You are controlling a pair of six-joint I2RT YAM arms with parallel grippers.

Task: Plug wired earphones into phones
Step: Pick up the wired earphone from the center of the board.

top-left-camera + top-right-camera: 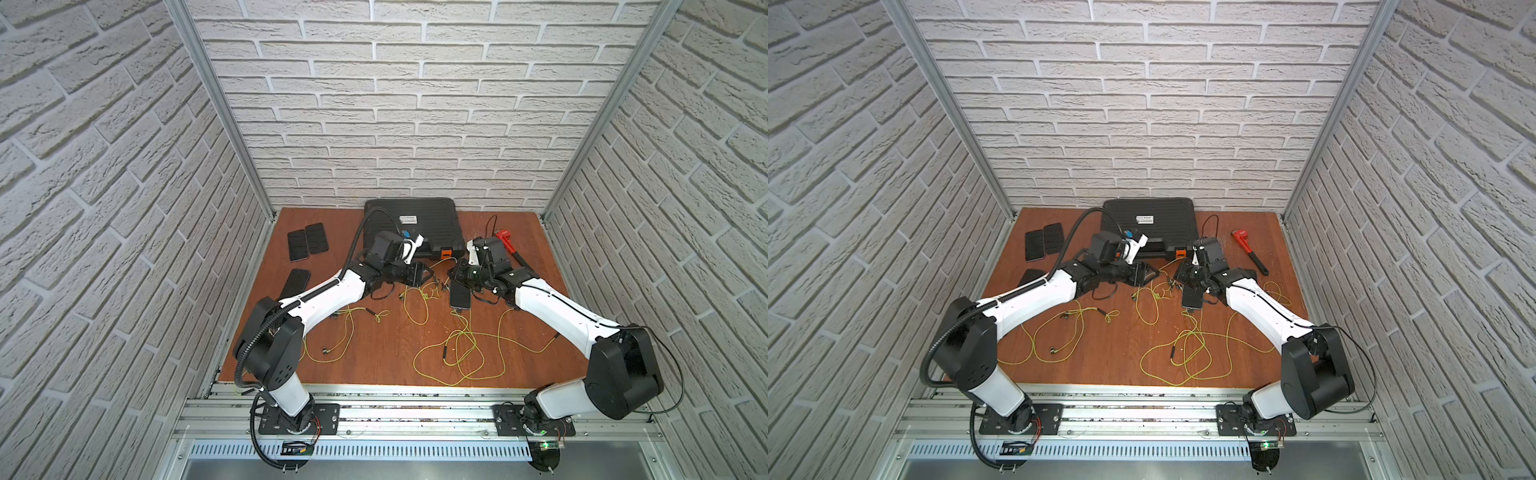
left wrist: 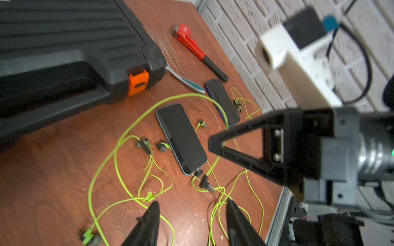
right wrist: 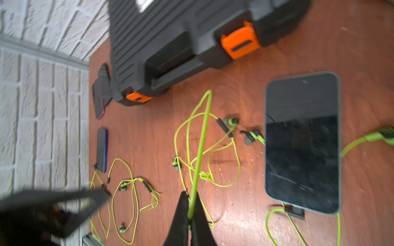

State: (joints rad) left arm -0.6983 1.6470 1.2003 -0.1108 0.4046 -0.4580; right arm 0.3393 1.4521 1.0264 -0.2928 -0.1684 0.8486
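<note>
Now my right gripper (image 3: 190, 199) is pressed together on one yellow-green cord (image 3: 201, 144) of the earphones (image 1: 457, 361), and this cord rises from between the jaws in a tall narrow loop above the counter (image 3: 149, 138). Just beside this gripper the nearest phone (image 3: 302, 138) lies flat with its screen up. A dark plug (image 3: 296, 209) touches the end that points away from the black case (image 3: 170, 42), but I cannot tell if it sits fully inside. My left gripper (image 2: 191, 203) is spread and holds nothing. Under it several loose loops of the earphones lie on the counter, and a small knot (image 2: 149, 198) is just beside one finger. In both top views the two grippers face each other near the middle of the counter, in front of the case. Two more phones (image 1: 316, 237) lie side by side at the far left, well apart from both grippers, and another phone (image 1: 296, 282) is partly hidden by the left arm (image 1: 328, 293).
</note>
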